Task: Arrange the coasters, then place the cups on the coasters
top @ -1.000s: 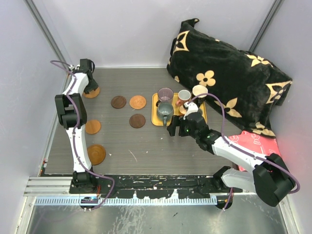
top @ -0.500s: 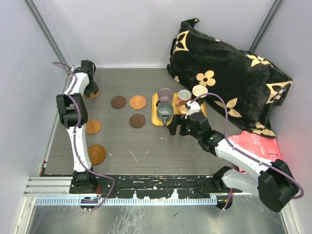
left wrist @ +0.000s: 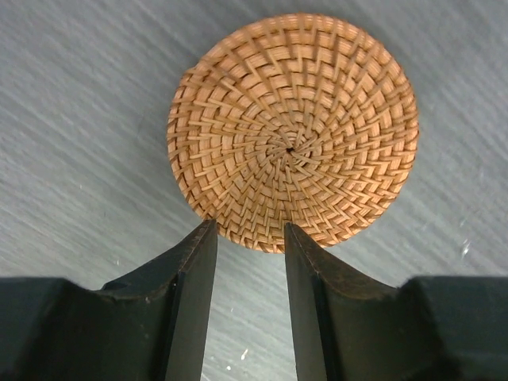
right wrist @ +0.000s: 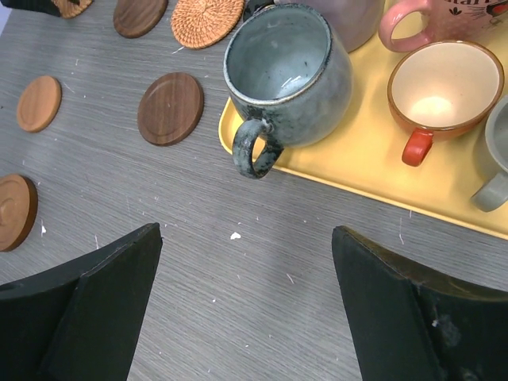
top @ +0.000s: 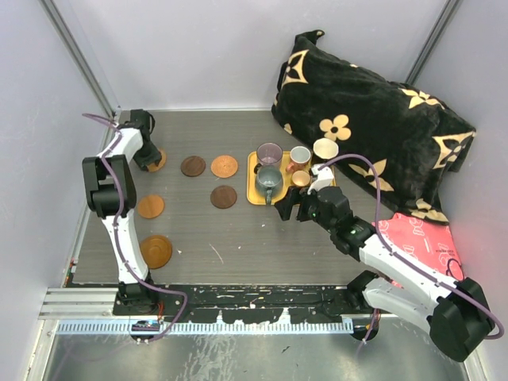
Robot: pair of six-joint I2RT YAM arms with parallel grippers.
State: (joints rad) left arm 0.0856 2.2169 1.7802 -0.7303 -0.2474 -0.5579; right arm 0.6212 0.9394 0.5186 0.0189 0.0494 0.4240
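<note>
Top external view: my left arm (top: 117, 214) reaches to the far left corner of the worktop (top: 238, 238), and my left jaws hang over the corner woven coaster (top: 158, 163). Five more coasters lie flat and apart on the left half. A dark coaster (top: 193, 166) and a second woven coaster (top: 224, 166) sit side by side, with a walnut coaster (top: 224, 197) nearer me. A tan coaster (top: 151, 206) and a ridged brown coaster (top: 156, 251) lie along the left edge. The yellow tray (top: 252, 194) carries the purple mug (top: 269, 152), grey-green mug (top: 269, 180), pink cup (top: 299, 157) and tiny orange cup (top: 300, 178). The cream-lined cup (top: 325, 148) stands at its far right corner; I cannot tell whether it is on the tray. My right jaws hover at the tray's near edge.

Left wrist view: the corner woven coaster (left wrist: 292, 131) lies flat. My left jaws stand partly apart, clamped on nothing, with the fingers (left wrist: 194, 302) at its near rim. I cannot tell whether they touch it.

Right wrist view: my right jaws are wide apart and empty over bare worktop, just short of the yellow tray (right wrist: 357, 171). The grey-green mug (right wrist: 290, 71) stands upright at the tray's corner, its handle overhanging the rim. The tiny orange cup (right wrist: 443, 87) is beside it, and a grey cup (right wrist: 498, 163) is cut off by the frame. The walnut coaster (right wrist: 170, 108) lies nearest the mug, the tan coaster (right wrist: 38, 103) farther left.
</note>
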